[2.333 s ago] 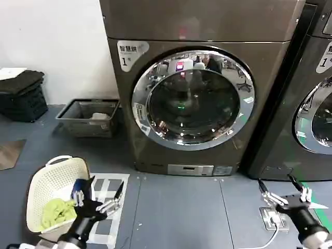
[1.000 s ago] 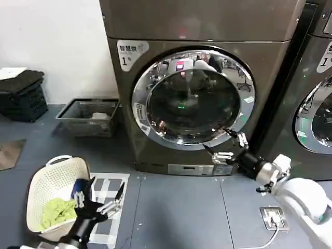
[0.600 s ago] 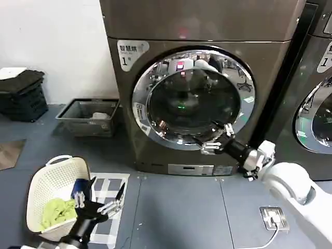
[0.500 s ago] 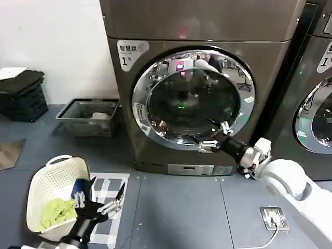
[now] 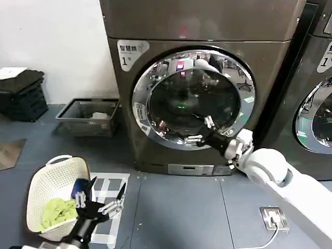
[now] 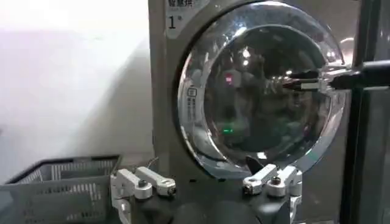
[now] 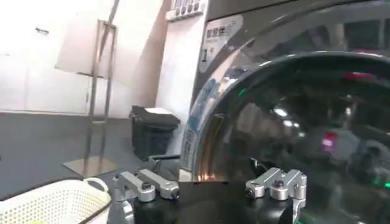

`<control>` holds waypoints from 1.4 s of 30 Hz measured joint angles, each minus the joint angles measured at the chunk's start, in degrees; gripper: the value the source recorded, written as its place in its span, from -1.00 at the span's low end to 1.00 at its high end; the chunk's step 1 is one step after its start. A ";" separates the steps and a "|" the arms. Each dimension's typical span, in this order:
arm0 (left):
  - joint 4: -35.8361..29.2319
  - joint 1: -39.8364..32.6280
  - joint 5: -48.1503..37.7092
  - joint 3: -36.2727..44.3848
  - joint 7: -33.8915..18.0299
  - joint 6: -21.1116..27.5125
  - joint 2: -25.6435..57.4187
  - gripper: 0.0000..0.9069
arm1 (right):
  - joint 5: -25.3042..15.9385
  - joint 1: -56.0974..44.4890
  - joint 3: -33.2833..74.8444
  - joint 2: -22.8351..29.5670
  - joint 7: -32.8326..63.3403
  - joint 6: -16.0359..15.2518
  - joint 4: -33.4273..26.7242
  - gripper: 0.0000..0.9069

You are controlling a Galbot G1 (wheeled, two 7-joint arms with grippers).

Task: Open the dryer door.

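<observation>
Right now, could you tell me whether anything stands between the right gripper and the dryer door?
Nothing visible does. The open right gripper is right in front of the dryer door, over its lower glass.

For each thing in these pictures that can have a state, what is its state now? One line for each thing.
dryer door: closed, flat against the machine front.
right gripper: open, in front of the door's lower glass.
left gripper: open, raised above the floor, idle.
white laundry basket: upright, holding a green cloth.
grey wire basket: upright on the floor beside the machine.
</observation>
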 joint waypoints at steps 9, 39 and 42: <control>-0.03 -0.02 0.16 0.02 0.10 -0.01 -0.08 1.00 | -0.12 4.34 -4.48 2.60 0.37 -0.14 -3.00 1.00; -0.29 -0.11 0.75 0.62 0.19 -0.01 -0.64 1.00 | -1.81 10.66 -11.36 9.66 5.12 -2.59 -9.43 1.00; -0.29 -0.12 0.84 0.70 0.19 -0.01 -0.73 1.00 | -1.79 11.16 -11.78 10.19 5.12 -2.60 -9.94 1.00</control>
